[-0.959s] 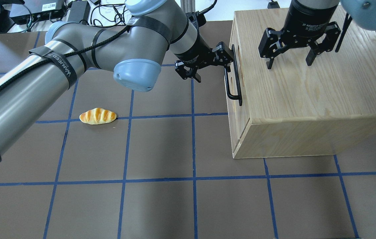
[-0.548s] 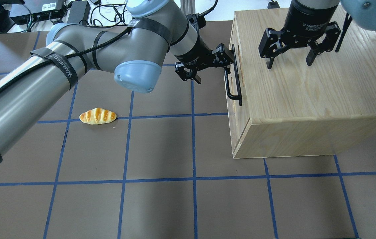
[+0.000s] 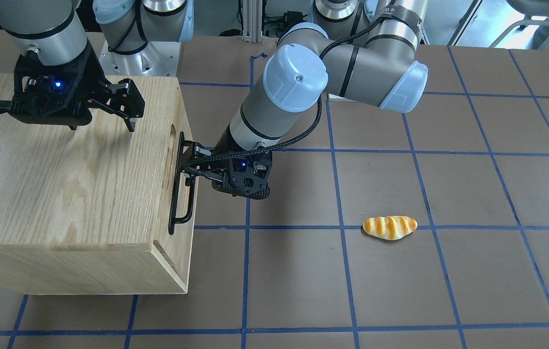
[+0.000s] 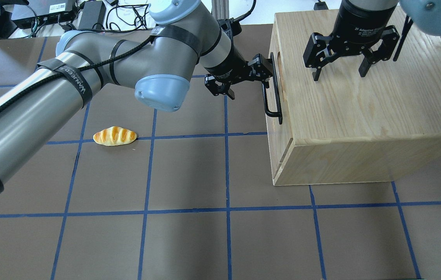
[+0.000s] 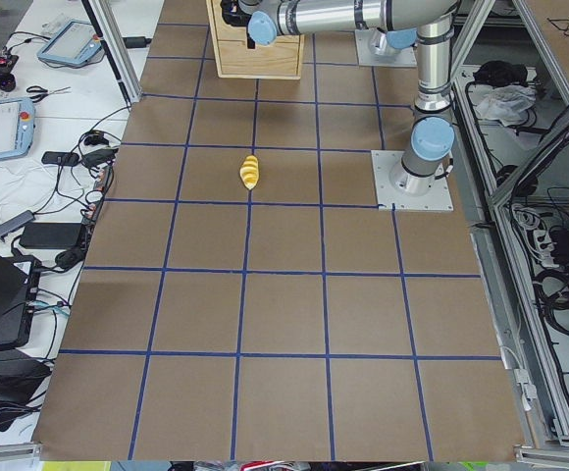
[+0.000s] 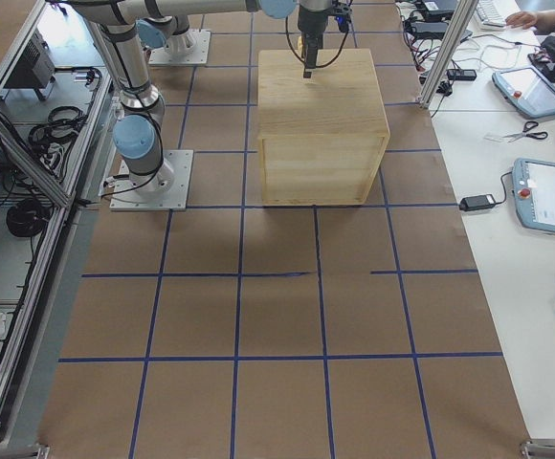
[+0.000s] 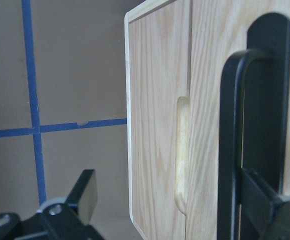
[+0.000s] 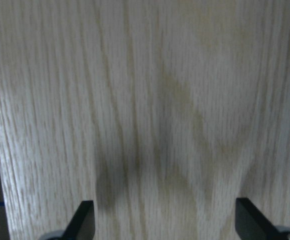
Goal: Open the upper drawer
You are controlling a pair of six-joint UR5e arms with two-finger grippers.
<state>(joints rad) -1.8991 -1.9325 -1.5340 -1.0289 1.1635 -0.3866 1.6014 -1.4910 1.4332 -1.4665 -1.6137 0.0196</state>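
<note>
Status: left gripper (image 4: 248, 79) was open and clamped on nothing. The long black metal bar handle (image 7: 231, 150) sat in the gap between its fingers (image 7: 85, 192), just beside one of them and well off the other; couldn't tell if there was contact. The handle belonged to the wide pale-wood upper drawer with oak-grain front (image 7: 207, 75), which was at the top of the left-facing side of the pale oak box cabinet (image 4: 360, 116), front flush with that face, so not pulled out. The cabinet stood at the far right of the brown table with blue tape grid (image 4: 189, 171). The right gripper (image 4: 340, 74) was spread wide and empty, pointing down over the cabinet top; tip contact unclear. A glossy yellow-orange bread roll (image 4: 115, 136) lay on the left, well apart from the cabinet.
</note>
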